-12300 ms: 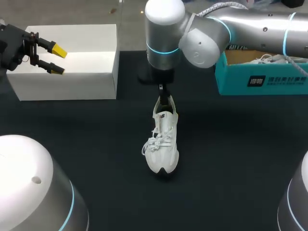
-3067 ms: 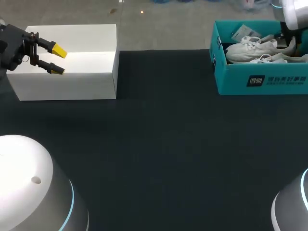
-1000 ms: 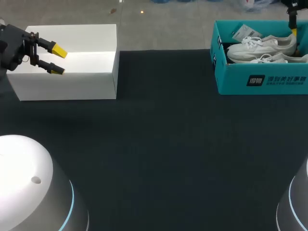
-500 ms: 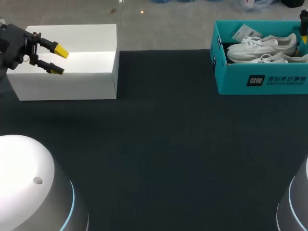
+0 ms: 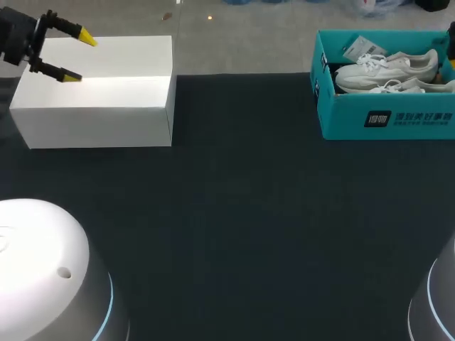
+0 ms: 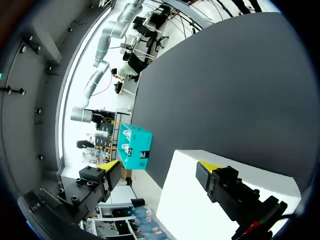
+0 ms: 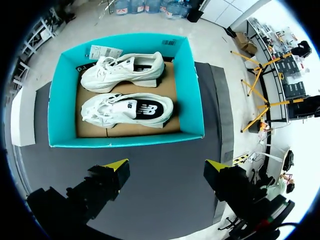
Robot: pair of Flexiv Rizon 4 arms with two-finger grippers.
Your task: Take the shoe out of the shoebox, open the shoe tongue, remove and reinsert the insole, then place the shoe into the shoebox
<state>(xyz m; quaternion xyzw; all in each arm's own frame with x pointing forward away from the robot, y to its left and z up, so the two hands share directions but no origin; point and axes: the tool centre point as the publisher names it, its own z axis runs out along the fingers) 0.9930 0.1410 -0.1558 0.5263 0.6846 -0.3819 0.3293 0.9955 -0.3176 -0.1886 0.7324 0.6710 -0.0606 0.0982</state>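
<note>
Counting first: 2 white shoes, 1 teal shoebox (image 5: 384, 117), 1 white box (image 5: 99, 85) and 2 grippers, all on or over 1 dark table (image 5: 249, 213).

Both shoes lie inside the shoebox, which stands at the table's 1 o'clock corner. They sit side by side w/ toes to 9 o'clock. The far shoe (image 7: 122, 70) is along the 12 o'clock wall. The near shoe (image 7: 127, 111) is along the 6 o'clock wall, its dark insole showing thru the opening. 1 paper tag (image 7: 106, 51) sits in the shoebox's 11 o'clock corner, by the far shoe's toe. Brown cardboard floor shows btwn and around the shoes.

The right gripper (image 7: 166, 165) hangs well above the shoebox, which lies ahead of its tips. Its fingers are spread wide and empty, touching neither shoe nor box.

The left gripper (image 5: 78, 57) hangs over the white box's 10 o'clock end, fingers apart, also empty. In the left wrist view the white box lies under its fingers and the shoebox is far ahead, seen btwn the tips.

The white box stands at the table's 10 o'clock, well apart from the shoebox, w/ dark tabletop btwn the two.

2 rounded white arm bases bulk at the near edge: left base (image 5: 43, 277) at 7 o'clock, right base (image 5: 437, 305) at 5 o'clock.
</note>
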